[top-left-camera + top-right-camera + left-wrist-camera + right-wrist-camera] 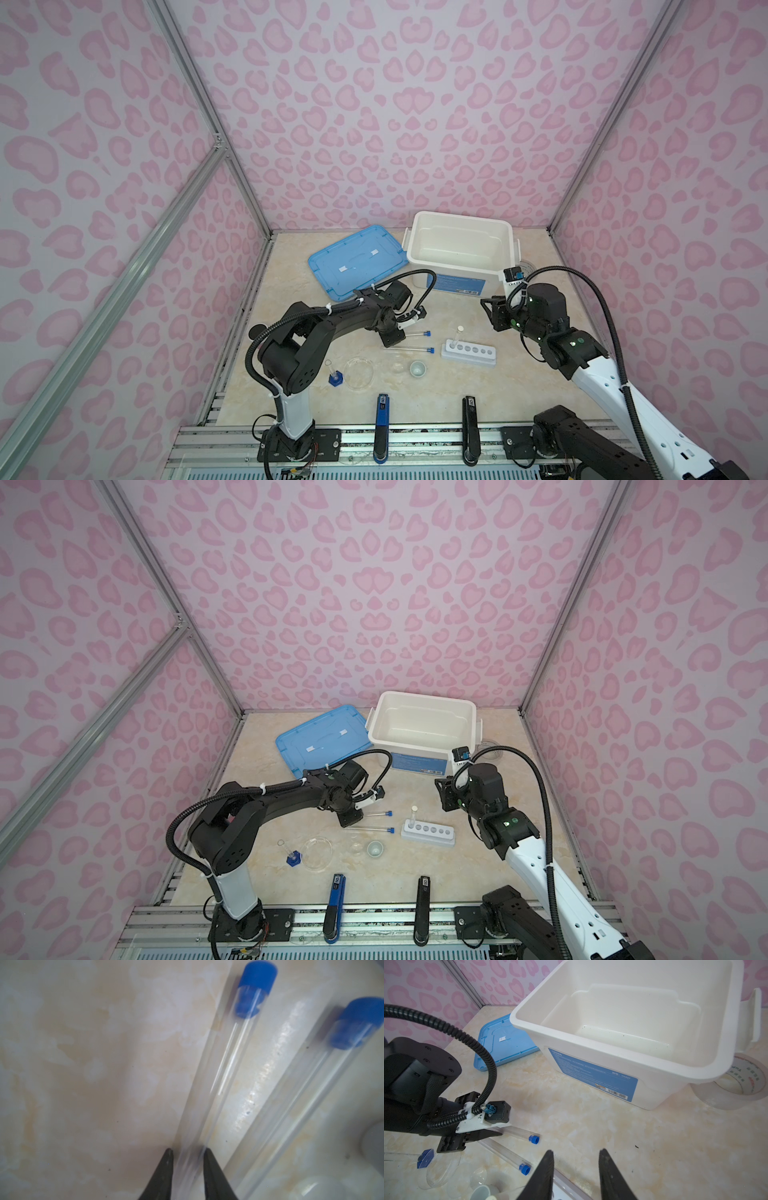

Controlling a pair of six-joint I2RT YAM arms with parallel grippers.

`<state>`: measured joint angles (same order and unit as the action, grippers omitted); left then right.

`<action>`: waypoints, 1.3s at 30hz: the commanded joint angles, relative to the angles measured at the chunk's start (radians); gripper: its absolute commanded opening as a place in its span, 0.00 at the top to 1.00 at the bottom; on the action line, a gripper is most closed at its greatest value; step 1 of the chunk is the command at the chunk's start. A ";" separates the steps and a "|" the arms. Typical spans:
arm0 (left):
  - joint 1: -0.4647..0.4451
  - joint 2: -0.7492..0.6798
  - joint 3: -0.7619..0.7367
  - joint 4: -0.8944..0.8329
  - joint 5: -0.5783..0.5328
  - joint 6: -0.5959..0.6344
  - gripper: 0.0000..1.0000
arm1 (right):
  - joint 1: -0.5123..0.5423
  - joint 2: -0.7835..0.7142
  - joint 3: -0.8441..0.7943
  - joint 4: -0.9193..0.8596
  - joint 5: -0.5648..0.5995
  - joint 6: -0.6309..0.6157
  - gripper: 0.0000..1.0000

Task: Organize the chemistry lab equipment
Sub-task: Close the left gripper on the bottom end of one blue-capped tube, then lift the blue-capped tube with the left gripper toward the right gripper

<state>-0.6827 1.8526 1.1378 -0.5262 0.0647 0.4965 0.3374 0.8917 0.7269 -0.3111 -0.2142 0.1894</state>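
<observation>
Look left of the white six-hole plastic rack (pixel 469 353): thin clear blue-capped tube (pixel 415 333) lying flat, cap toward the rack, bare end between tips of the left pincer (pixel 187 1150), squeeze not clear; right pincer (pixel 576 1153) spread apart, empty.

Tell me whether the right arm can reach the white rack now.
Probably yes: the right pincer hangs open and empty near the white rack, nothing between them; only the white-capped tube in its end hole needs avoiding.
</observation>
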 commanded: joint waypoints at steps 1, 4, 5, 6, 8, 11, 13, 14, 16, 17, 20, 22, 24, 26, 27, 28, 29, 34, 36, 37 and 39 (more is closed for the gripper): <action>0.000 0.022 -0.006 -0.020 -0.022 0.007 0.74 | -0.007 0.001 -0.007 0.031 -0.011 0.008 0.64; 0.000 0.022 -0.003 -0.020 -0.023 0.006 0.75 | -0.009 0.001 -0.008 0.032 -0.011 0.009 0.64; 0.001 0.022 -0.003 -0.020 -0.024 0.005 0.76 | -0.008 0.001 -0.008 0.032 -0.011 0.009 0.64; 0.001 0.022 -0.003 -0.020 -0.025 0.005 0.77 | -0.008 0.001 -0.009 0.032 -0.010 0.011 0.64; 0.001 0.022 -0.001 -0.020 -0.025 0.004 0.77 | -0.011 0.000 -0.008 0.032 -0.011 0.012 0.64; 0.000 0.023 -0.001 -0.015 -0.034 0.002 0.74 | -0.011 -0.002 -0.008 0.033 -0.011 0.013 0.64; 0.000 0.024 0.000 -0.014 -0.037 0.001 0.71 | -0.012 -0.002 -0.007 0.032 -0.012 0.014 0.64; 0.000 0.025 0.000 -0.014 -0.038 -0.001 0.70 | -0.012 -0.002 -0.008 0.032 -0.012 0.014 0.64; 0.001 0.026 0.001 -0.014 -0.038 -0.002 0.68 | -0.011 -0.002 -0.008 0.031 -0.014 0.015 0.64; 0.000 0.025 0.000 -0.014 -0.037 -0.002 0.68 | -0.012 -0.002 -0.008 0.030 -0.015 0.015 0.64; 0.000 0.026 -0.001 -0.014 -0.035 0.000 0.70 | -0.012 -0.004 -0.005 0.029 -0.015 0.014 0.64; -0.004 0.028 -0.003 -0.014 -0.044 0.002 0.72 | -0.011 -0.006 -0.003 0.029 -0.017 0.015 0.64; -0.006 0.029 -0.006 -0.014 -0.042 0.002 0.74 | -0.012 -0.010 -0.005 0.029 -0.017 0.016 0.64; -0.009 0.030 -0.007 -0.014 -0.043 0.002 0.76 | -0.014 -0.013 -0.005 0.026 -0.016 0.016 0.64; -0.009 0.030 -0.007 -0.014 -0.042 0.002 0.77 | -0.014 -0.012 -0.005 0.026 -0.017 0.017 0.64; -0.009 0.031 -0.006 -0.014 -0.042 0.002 0.78 | -0.015 -0.013 -0.004 0.027 -0.017 0.018 0.64; -0.010 0.032 -0.006 -0.014 -0.044 0.002 0.79 | -0.015 -0.013 -0.005 0.027 -0.017 0.016 0.64; -0.011 0.024 -0.003 -0.011 -0.035 -0.007 0.81 | -0.014 -0.013 -0.005 0.024 -0.021 0.021 0.64; -0.011 0.019 -0.003 -0.006 -0.029 -0.009 0.83 | -0.015 -0.013 -0.007 0.023 -0.022 0.024 0.64; -0.011 0.015 -0.004 -0.003 -0.028 -0.011 0.83 | -0.014 -0.014 -0.005 0.022 -0.023 0.024 0.64; -0.011 0.004 -0.006 0.003 -0.022 -0.014 0.84 | -0.015 -0.015 -0.006 0.020 -0.024 0.028 0.63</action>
<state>-0.6937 1.8557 1.1431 -0.5167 0.0601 0.4881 0.3222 0.8795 0.7254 -0.3050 -0.2359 0.2104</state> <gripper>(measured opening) 0.188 0.365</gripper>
